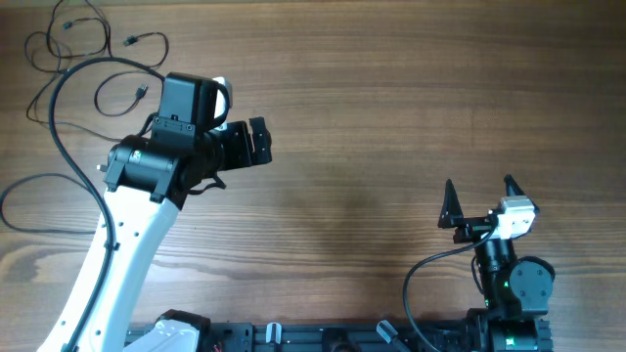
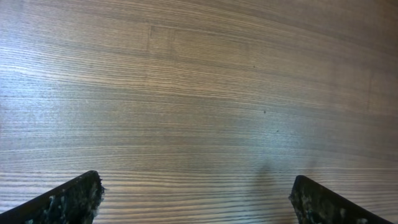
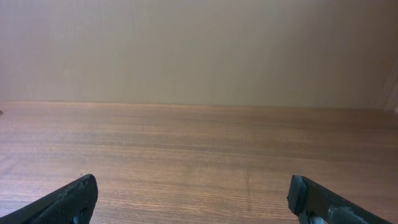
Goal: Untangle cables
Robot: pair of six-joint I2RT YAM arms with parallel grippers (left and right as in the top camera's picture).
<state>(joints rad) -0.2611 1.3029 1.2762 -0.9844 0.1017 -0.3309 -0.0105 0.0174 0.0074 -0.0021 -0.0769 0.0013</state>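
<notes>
Hovering left: left gripper (image 1: pixel 258 142) spread, left of bench (image 1: pixel 391 98) centre.
Right: right gripper (image 1: pixel 478 188) spread, toward near right corner.
Around: cables (image 1: pixel 131 41) looped at far left corner.

The cables (image 1: pixel 132 41), thin black wires with small plug ends, lie in loose overlapping loops at the far-left corner of the table (image 1: pixel 391 117).

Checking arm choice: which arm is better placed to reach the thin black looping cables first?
Left. The thin black looping cables lie at the wooden table's far-left corner, near the open, empty left gripper. The open right gripper sits far across.
</notes>
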